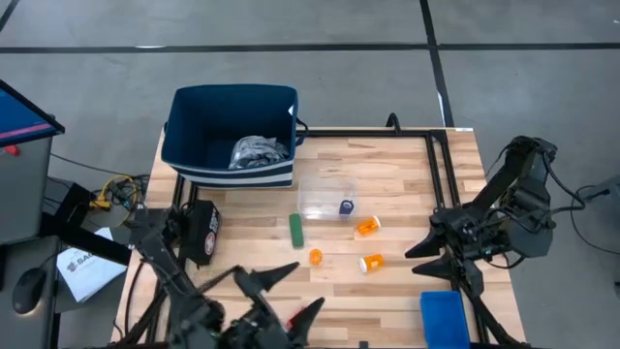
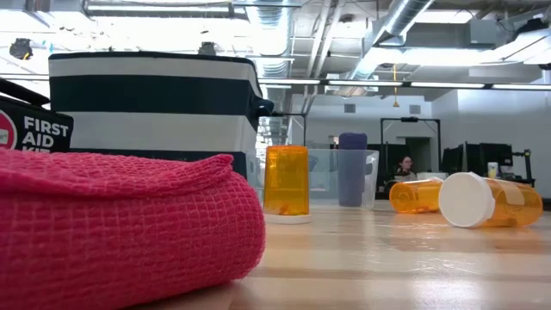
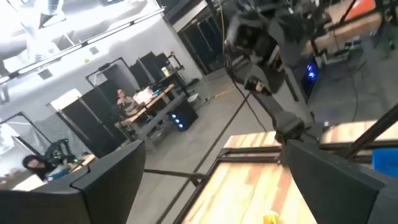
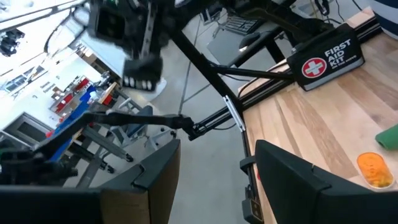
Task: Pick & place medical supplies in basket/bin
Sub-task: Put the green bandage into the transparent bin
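Pill bottles scattered on butcher-block wood, left arm moving.

Three smooth orange pill bottles (image 1: pixel 369 226) and a short green cylinder (image 1: pixel 295 229) are mid-table, by a clear plastic tray (image 1: pixel 325 186) holding a purple cylinder (image 1: pixel 346 206). The soft grey cloth bundle (image 1: pixel 257 152) sits inside the navy fabric basket (image 1: pixel 184 116). The left gripper (image 1: pixel 276 291) and right gripper (image 1: pixel 432 260) hang spread apart, empty, near a flat blue bin (image 1: pixel 444 318).

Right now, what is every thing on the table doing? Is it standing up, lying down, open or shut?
Navy basket: upright, open top, grey cloth bundle inside.
Clear tray: holds one purple cylinder.
Green cylinder: lying down.
Orange bottle: standing.
Two orange bottles: lying on their sides.
Blue bin: at the table's near edge.
Left claw: open, empty.
Right claw: open, empty.
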